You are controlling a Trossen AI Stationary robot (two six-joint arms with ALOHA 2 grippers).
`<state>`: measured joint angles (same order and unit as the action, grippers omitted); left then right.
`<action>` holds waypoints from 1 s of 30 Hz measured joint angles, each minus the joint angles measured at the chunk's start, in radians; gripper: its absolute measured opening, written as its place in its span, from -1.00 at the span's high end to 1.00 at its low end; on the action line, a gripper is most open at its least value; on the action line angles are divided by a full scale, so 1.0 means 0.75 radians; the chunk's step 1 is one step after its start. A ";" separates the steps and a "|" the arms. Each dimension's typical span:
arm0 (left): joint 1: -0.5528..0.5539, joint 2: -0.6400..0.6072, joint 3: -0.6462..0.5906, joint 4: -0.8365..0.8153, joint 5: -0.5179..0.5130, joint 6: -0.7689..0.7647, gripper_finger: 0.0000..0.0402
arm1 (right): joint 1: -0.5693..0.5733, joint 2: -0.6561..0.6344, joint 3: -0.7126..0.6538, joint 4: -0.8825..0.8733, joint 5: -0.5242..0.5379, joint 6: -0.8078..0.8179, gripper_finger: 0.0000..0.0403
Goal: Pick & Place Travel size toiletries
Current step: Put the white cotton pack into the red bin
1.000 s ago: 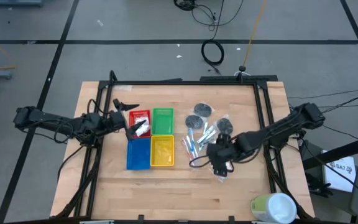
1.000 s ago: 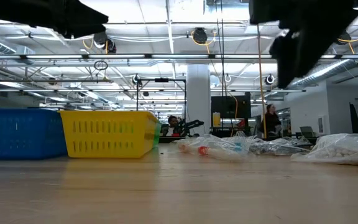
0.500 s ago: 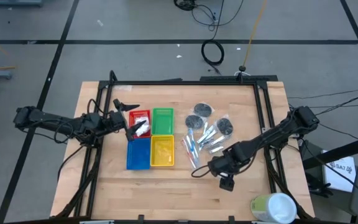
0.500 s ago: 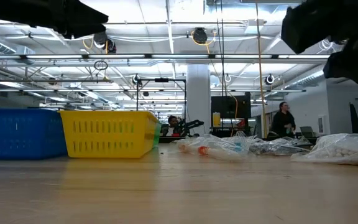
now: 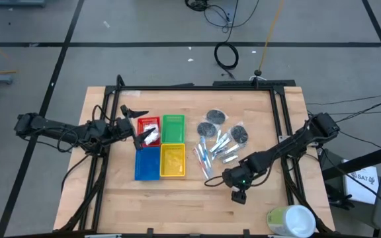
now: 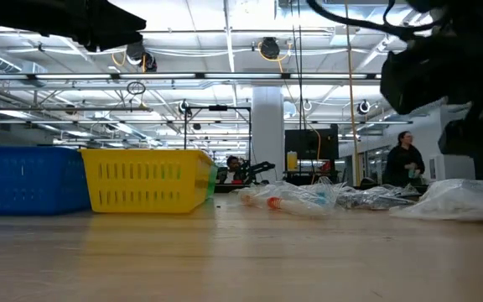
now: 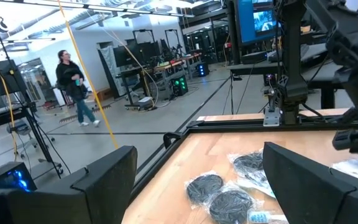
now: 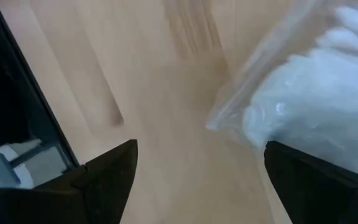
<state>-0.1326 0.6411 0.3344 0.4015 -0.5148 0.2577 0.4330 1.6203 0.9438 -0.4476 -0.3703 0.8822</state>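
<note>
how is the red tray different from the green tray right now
The red tray has a white packet lying in it, and the left pincer hovers open at its edge. The green tray looks empty, with no arm near it. Red sits left of green. Both are square trays of like size, side by side in the four-tray block.

Bare wood near front edge, cylinder [image 5: 291, 220] blocking right corner, seemingly

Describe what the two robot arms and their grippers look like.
Both arms are dark, slim and jointed, with black cables alongside. The left gripper and right gripper each have two broad, flat black fingers. A small green light glows near the right wrist.
</note>
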 joint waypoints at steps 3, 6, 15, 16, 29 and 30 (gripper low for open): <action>0.000 0.000 0.000 0.001 0.000 0.000 -0.68 | -0.030 0.000 -0.044 0.106 0.012 -0.022 -0.66; 0.000 0.000 0.001 0.001 0.000 0.000 -0.67 | -0.066 0.000 -0.065 0.187 0.054 -0.078 -0.66; 0.000 0.000 0.001 0.001 0.000 0.002 -0.68 | -0.162 -0.016 -0.066 0.464 0.074 -0.250 -0.66; 0.000 0.000 0.001 0.001 0.000 0.002 -0.68 | -0.165 -0.025 -0.066 0.475 0.075 -0.278 -0.66; 0.000 0.000 0.001 -0.010 0.001 0.013 -0.66 | -0.138 -0.055 -0.066 0.122 0.500 -0.570 -0.66; 0.000 0.000 0.001 -0.010 0.001 0.013 -0.65 | -0.136 -0.051 -0.066 0.119 0.500 -0.568 -0.66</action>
<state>-0.1326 0.6411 0.3350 0.3942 -0.5140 0.2676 0.3314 1.5823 0.8944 -0.3582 0.0044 0.4561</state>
